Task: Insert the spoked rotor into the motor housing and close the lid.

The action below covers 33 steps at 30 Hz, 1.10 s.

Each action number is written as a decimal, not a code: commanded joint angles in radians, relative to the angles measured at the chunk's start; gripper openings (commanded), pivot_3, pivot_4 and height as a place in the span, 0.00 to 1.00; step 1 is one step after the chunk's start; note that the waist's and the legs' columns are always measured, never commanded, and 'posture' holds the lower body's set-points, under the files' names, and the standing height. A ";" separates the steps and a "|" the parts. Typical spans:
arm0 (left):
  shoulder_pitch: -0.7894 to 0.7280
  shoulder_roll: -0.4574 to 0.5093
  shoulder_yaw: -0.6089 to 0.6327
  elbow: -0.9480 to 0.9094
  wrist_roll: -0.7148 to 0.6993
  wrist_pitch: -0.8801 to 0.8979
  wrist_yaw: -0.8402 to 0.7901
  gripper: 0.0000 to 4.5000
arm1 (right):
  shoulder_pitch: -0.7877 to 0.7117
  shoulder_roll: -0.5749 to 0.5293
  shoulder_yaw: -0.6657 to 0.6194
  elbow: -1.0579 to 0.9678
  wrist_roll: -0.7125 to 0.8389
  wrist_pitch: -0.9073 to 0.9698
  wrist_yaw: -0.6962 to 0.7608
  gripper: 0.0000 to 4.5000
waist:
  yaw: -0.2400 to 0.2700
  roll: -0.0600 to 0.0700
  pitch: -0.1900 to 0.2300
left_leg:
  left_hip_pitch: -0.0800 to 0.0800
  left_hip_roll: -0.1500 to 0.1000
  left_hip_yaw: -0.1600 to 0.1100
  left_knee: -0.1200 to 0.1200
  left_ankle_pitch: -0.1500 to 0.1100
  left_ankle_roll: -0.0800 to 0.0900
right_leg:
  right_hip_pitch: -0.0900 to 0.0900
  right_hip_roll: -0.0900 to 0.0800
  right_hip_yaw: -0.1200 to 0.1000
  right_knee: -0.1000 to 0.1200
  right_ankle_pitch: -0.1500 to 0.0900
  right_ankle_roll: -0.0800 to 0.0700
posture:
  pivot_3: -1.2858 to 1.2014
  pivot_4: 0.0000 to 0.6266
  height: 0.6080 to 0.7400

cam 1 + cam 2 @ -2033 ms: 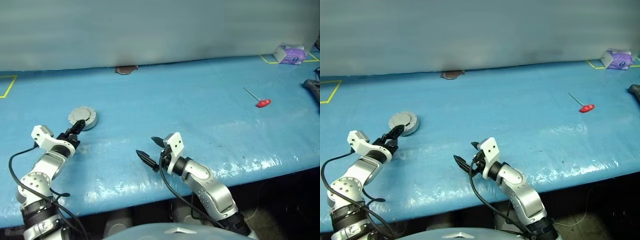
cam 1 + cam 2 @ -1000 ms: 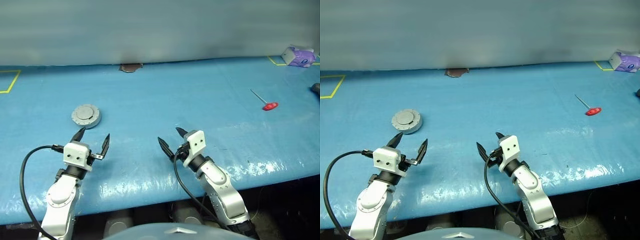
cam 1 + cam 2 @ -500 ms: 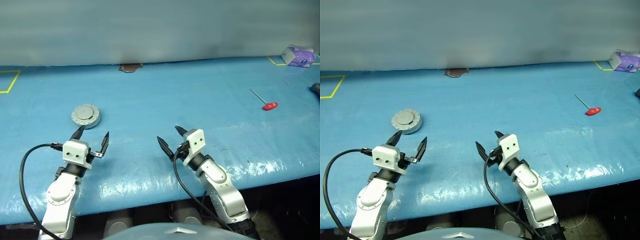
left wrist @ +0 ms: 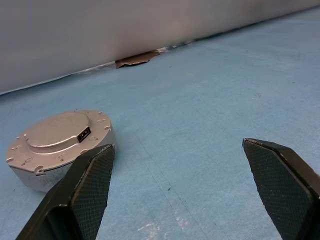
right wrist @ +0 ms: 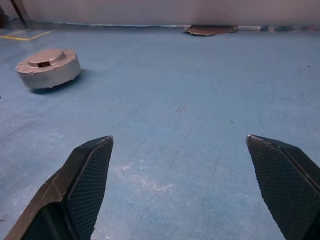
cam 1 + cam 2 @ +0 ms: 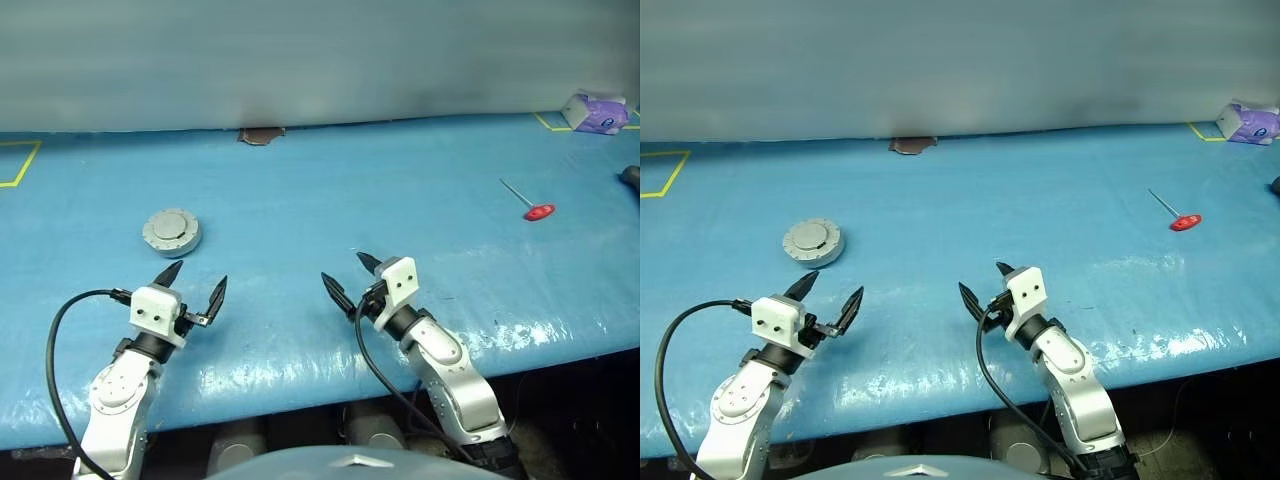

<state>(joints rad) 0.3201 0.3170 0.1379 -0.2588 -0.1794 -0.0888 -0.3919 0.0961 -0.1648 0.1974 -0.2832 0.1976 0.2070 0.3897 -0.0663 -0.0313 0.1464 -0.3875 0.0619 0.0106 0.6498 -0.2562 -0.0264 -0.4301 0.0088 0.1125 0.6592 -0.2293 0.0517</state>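
Note:
The grey lid [image 6: 172,228], round with a notched rim and a raised centre, lies flat on top of the motor housing [image 4: 31,176] on the blue table, at the left. The lid covers the inside of the housing, so the spoked rotor is hidden. My left gripper [image 6: 197,278] hovers open and empty a short way nearer than the lid, pointing forward. Farther right, around the table's middle, my right gripper [image 6: 345,270] is open and empty too, angled left toward the lid [image 5: 49,59].
A red-handled tool [image 6: 538,211] lies at the far right. A purple and white object [image 6: 590,112] sits in the back right corner, and a dark object [image 6: 632,177] shows at the right edge. Yellow tape [image 6: 15,165] marks the back left.
Two seconds ago my left gripper's fingertips were at the lid's rim; it has drawn back toward the near edge and turned to point forward. The right gripper has moved a short way to the right.

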 commanded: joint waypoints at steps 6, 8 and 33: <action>0.011 -0.008 0.024 -0.048 -0.005 -0.016 0.021 0.99 | 0.004 0.008 -0.003 -0.035 0.013 0.003 0.000 1.00 | 0.000 0.000 0.000 | 0.000 0.000 0.000 0.000 0.000 0.000 | 0.000 0.000 0.000 0.000 0.000 0.000 | 0.52 0.24 1.00; 0.012 -0.007 0.025 -0.048 -0.004 -0.017 0.024 0.99 | 0.005 0.009 -0.003 -0.036 0.016 0.003 0.001 1.00 | 0.000 0.000 0.000 | 0.000 0.000 0.000 0.000 0.000 0.000 | 0.000 0.000 0.000 0.000 0.000 0.000 | 0.52 0.24 1.00; -0.018 0.001 0.017 -0.042 0.002 -0.012 0.025 0.99 | 0.019 0.033 -0.006 -0.045 0.027 -0.008 -0.008 1.00 | 0.001 0.000 0.000 | 0.000 0.000 0.000 0.000 0.000 0.000 | 0.000 0.000 0.000 0.000 0.000 0.000 | 0.52 0.24 1.00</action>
<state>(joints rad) 0.3094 0.3154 0.1481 -0.2599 -0.1763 -0.0901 -0.3700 0.1224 -0.1386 0.1969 -0.2845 0.2155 0.2207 0.3839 -0.0656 -0.0313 0.1463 -0.3873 0.0619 0.0107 0.6501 -0.2562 -0.0264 -0.4298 0.0088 0.1124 0.6596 -0.2293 0.0518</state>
